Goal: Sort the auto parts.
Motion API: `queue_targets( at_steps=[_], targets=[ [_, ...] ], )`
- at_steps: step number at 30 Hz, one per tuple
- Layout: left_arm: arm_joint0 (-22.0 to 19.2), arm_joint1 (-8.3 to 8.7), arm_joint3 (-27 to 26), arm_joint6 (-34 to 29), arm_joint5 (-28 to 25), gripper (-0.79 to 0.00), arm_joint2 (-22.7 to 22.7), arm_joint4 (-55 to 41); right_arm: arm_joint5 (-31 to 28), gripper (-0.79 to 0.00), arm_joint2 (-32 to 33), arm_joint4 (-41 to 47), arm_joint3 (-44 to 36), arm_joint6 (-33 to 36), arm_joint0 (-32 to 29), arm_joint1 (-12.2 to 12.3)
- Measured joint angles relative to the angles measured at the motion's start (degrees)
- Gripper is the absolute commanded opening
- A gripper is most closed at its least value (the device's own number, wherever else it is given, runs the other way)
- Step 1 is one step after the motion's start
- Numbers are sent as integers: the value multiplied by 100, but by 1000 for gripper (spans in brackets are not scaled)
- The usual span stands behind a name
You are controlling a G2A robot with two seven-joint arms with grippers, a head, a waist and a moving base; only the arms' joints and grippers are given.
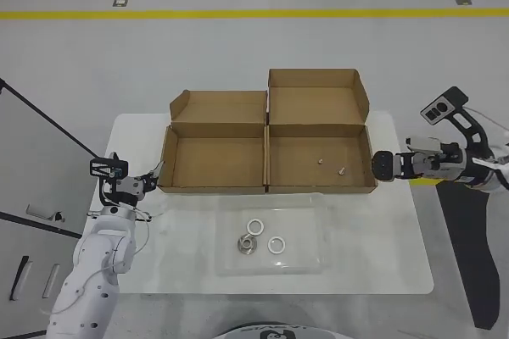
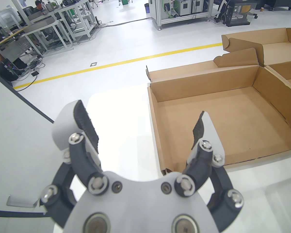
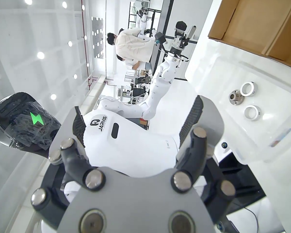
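Fingers [image 2: 86, 124] on your left gripper [image 2: 141, 111] stand wide apart with nothing between their black ribbed pads. Your right gripper [image 3: 138, 106] is spread just as wide and also holds nothing.

Take the clear plastic tray [image 1: 229, 254] as your reference. It is a shallow, round-cornered rectangle lying on the smooth white bench [image 1: 382, 254]. Inside it you have three bright metal parts grouped close together. The far ring [image 1: 257, 226] is a plain smooth band toward the tray's far side. The near ring [image 1: 276, 245] is of the same shape and lies closer to the tray's middle. The flanged hub [image 1: 247, 245] is a round flange with a raised, bored centre, and it sits just beside the far ring, to the left of the near ring.

Just beyond the tray's far edge, two shallow boxes of matte brown cardboard sit side by side with their inner walls touching and their lids folded back. The left box [image 1: 216, 161] lies beyond the tray's far left corner and the right box [image 1: 297, 161] beyond its far right. On the right box's floor you can see two small pale screws [image 1: 342, 169], slightly apart.

Your left gripper is well beyond the tray's far left corner. Your right gripper is beyond its far right corner, just beside the right box's outer wall.
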Motion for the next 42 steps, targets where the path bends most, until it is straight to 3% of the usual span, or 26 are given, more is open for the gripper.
queue_targets(
  at_steps=[11,17,23,32,42],
  targets=[
    [-12,0,-20,16,-11,0,-7,9,0,0,0,0,0,0,0,0],
    [-127,37,-520,-9,-478,0,-147,266,0,0,0,0,0,0,0,0],
    [-221,81,-1155,-724,-1141,0,-113,531,0,0,0,0,0,0,0,0],
    [-625,128,-1835,-1739,-2247,0,299,668,0,0,0,0,0,0,0,0],
    [-1159,165,-2032,-2906,-3302,0,967,758,0,0,0,0,0,0,0,0]
  ],
)
